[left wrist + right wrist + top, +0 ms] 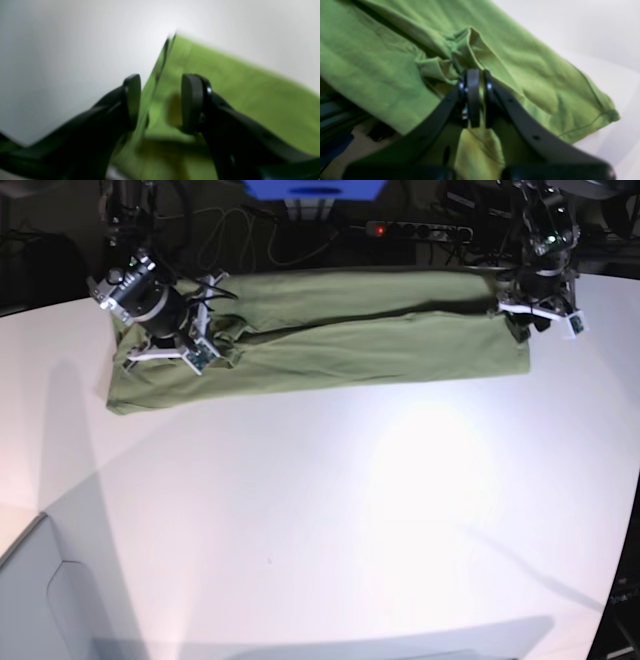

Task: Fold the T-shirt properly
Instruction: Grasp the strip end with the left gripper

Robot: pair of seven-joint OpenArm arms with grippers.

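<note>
Left wrist view: left gripper (pixel 160 102) jaws stand apart, astride a raised edge of the shirt (pixel 225 95); whether they touch it cannot be told. Right wrist view: right gripper (pixel 478 98) jaws are clamped on bunched shirt (pixel 395 62) cloth. Base view: the shirt (pixel 330 345) lies stretched across the far side of the white bench (pixel 330 520), between both arms.

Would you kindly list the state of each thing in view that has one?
T-shirt: folded lengthwise into a long band on the table, wrinkled, bunched at one end.
Right claw: shut on a pinch of T-shirt.
Left claw: open, straddling the T-shirt's edge.
Power strip: red light on.
</note>
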